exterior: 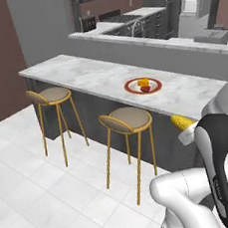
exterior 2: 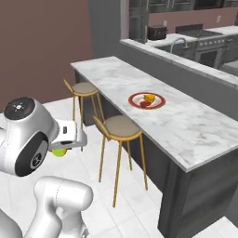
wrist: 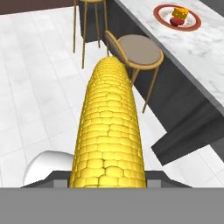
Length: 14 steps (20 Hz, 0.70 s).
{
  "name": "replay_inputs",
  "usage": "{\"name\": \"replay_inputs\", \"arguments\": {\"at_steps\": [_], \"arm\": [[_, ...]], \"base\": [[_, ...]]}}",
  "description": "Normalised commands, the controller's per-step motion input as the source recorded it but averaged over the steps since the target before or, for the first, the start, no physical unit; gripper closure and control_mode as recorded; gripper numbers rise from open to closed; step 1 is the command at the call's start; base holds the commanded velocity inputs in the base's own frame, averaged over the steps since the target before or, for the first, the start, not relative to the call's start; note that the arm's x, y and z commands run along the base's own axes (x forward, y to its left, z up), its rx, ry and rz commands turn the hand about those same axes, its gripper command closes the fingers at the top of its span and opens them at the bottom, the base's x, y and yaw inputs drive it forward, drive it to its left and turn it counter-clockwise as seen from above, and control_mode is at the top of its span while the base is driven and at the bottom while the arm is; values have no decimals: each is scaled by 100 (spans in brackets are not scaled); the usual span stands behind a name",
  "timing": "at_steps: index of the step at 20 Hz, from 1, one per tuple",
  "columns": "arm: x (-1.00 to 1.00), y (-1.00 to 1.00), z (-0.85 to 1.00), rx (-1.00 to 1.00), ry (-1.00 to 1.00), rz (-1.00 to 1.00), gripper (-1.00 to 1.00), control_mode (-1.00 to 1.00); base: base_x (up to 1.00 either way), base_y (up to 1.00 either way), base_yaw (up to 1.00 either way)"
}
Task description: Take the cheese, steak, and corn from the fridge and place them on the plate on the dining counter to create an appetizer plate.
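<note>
Your pincer [wrist: 107, 186] grips the corn [wrist: 109, 135]; carry it level to the plate [wrist: 192, 22], and set it beside the cheese [wrist: 180, 12].

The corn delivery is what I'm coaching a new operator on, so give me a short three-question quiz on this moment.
1. True or false: the gripper is shut on the corn.
2. Which foods already lie on the plate?
A. cheese and steak
B. cheese only
C. none
3. Fill in: the plate rests on the ____ counter, beyond two stools.

Key: 1 true, the cob runs out lengthwise from the hand. 2 A, the orange cheese and the dark-red steak sit together there. 3 dining.
</note>
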Motion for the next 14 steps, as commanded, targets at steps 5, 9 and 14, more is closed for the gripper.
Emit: {"name": "replay_inputs", "arguments": {"at_steps": [5, 9, 14], "arm": [[0, 0, 0, 0, 0, 0, 100, 100], [0, 0, 0, 0, 0, 0, 100, 100], [0, 0, 0, 0, 0, 0, 100, 100]], "base": [[52, 59, -36], [52, 86, -37], [53, 87, -38]]}}
